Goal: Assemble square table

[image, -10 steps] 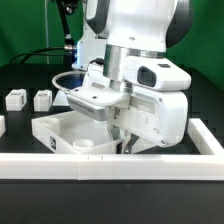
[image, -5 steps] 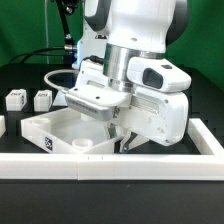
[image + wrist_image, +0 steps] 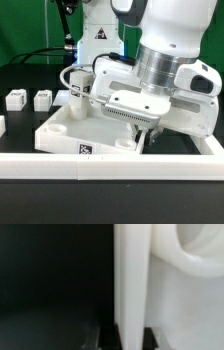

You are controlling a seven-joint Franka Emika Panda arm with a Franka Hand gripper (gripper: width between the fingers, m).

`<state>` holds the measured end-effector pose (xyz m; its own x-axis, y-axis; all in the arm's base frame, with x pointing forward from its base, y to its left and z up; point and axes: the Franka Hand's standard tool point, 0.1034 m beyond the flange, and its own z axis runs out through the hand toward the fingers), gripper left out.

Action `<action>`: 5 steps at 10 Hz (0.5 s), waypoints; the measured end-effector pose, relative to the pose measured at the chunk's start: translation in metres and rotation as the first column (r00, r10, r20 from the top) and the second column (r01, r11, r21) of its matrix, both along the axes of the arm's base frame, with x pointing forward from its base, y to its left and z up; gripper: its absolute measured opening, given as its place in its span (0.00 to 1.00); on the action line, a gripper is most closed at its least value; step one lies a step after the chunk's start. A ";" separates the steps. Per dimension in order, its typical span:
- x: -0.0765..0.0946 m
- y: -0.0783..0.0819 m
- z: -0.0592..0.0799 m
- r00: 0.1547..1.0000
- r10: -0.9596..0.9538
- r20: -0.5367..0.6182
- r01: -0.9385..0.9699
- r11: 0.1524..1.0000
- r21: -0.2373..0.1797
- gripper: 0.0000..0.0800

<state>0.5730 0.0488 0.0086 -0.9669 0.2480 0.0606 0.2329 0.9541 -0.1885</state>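
Note:
The square table's white slab (image 3: 62, 132) lies flat with its raised rim up and a black-and-white tag (image 3: 85, 150) on its near edge. My gripper (image 3: 142, 137) reaches down at the slab's corner towards the exterior view's right and is shut on the rim. In the wrist view the rim (image 3: 130, 280) runs as a thin white wall between my two dark fingertips (image 3: 150, 338), gripper (image 3: 128, 339), with a rounded corner hole edge (image 3: 195, 258) beside it. Two tagged leg posts (image 3: 15, 99) (image 3: 42, 99) lie at the exterior view's left.
A long white rail (image 3: 100, 166) runs along the front of the black table, and another rail (image 3: 214, 142) lies at the exterior view's right. A cable loop (image 3: 72, 75) hangs behind the slab by the robot's base.
My arm has swung towards the exterior view's right. The slab has slid and turned with it, its tagged edge now nearer the middle. The grip has stayed shut.

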 end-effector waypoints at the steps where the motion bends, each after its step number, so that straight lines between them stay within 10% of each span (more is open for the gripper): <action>1: -0.001 -0.003 -0.002 0.999 0.052 -0.009 -0.052 0.999 -0.003 0.08; 5: -0.001 -0.010 -0.003 0.968 0.246 -0.042 -0.246 0.969 0.010 0.08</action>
<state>0.5717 0.0392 0.0056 -0.9945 0.0027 0.1042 -0.0170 0.9820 -0.1882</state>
